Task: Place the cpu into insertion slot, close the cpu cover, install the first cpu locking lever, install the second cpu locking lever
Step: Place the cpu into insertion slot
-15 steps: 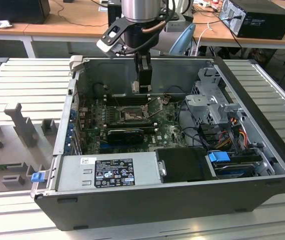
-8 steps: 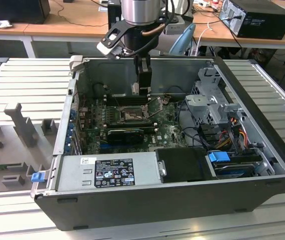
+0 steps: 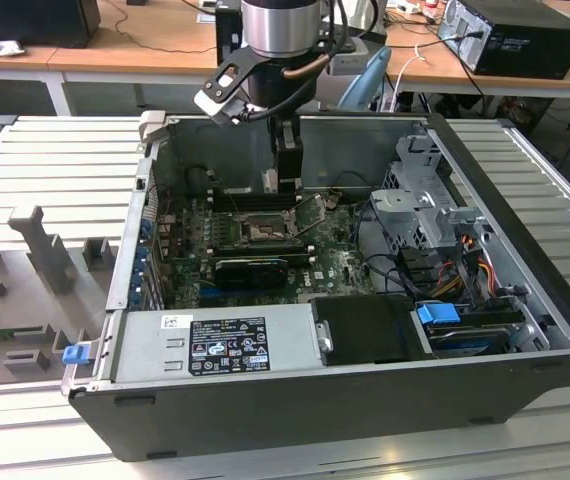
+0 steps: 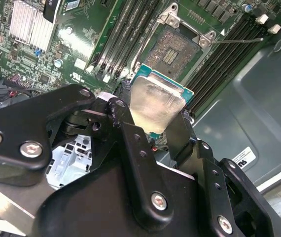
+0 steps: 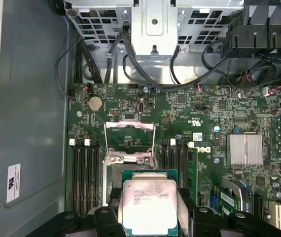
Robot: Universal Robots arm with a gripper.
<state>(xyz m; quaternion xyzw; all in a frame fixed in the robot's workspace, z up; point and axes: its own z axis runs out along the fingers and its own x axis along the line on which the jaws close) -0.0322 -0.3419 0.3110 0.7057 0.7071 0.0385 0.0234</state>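
Cpu (image 5: 148, 205) sits clamped by two opposite edges in the gripper (image 4: 155, 112), hovering just above the open insertion slot (image 4: 180, 47) at the middle of the motherboard (image 5: 199, 106). Light and stiff, I reckon, but fragile underneath: edges only.

Your gripper (image 3: 283, 182) hangs inside the open computer case (image 3: 315, 410), with the insertion slot (image 3: 262, 229) on the green motherboard (image 3: 337, 266) close by.
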